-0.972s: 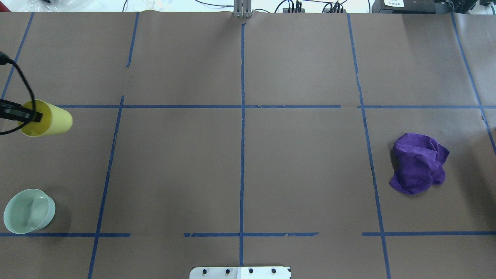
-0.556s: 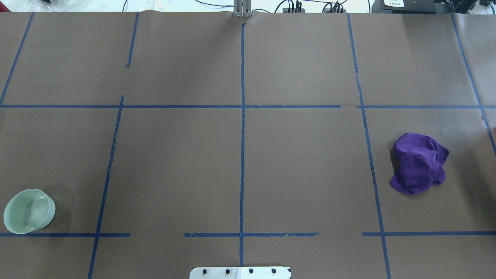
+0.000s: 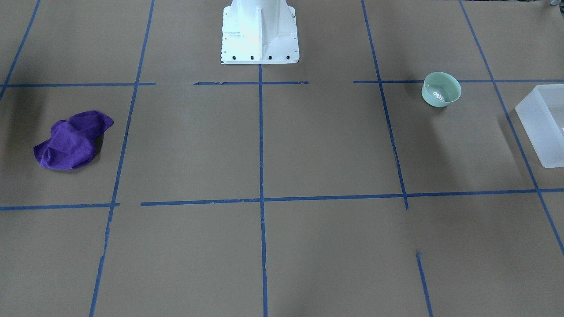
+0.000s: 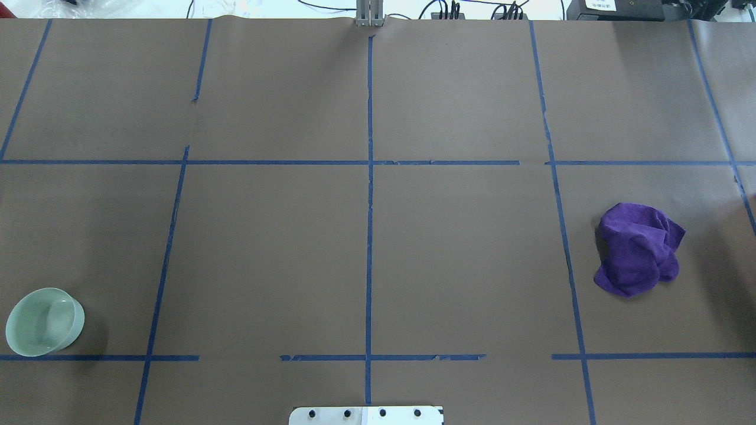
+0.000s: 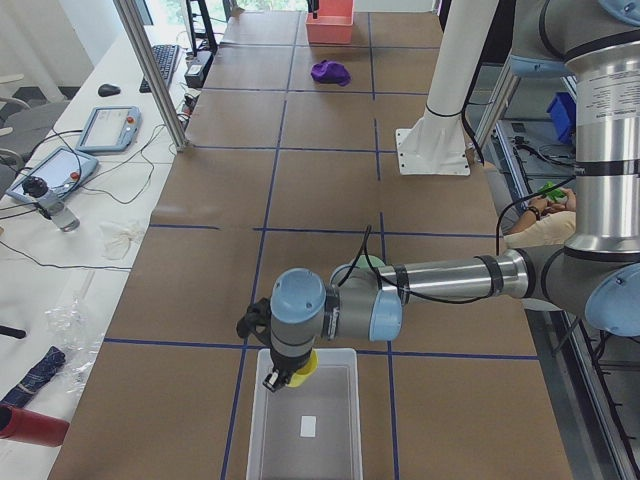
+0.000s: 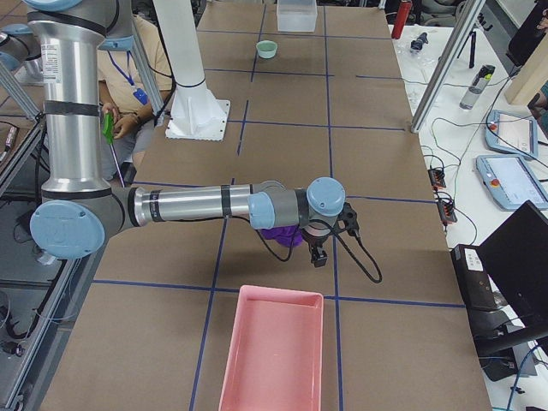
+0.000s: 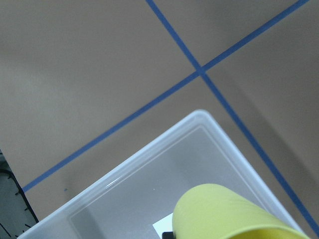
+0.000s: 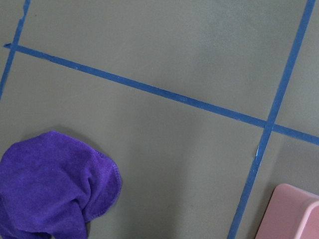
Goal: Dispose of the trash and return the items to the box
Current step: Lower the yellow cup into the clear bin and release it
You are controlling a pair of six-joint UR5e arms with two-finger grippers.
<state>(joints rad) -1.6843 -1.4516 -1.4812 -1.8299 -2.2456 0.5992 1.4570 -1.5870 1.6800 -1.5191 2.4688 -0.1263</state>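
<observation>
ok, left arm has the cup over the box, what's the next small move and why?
Probably lower the cup straight down before letting go. It hangs at the left gripper over a corner of the box, inside the rim in the wrist view, bare floor below. Dropped from there it might bounce out.

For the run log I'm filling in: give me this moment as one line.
left hand: yellow cup over bin | right hand: by purple cloth | mint-green bowl: outside bin
</observation>
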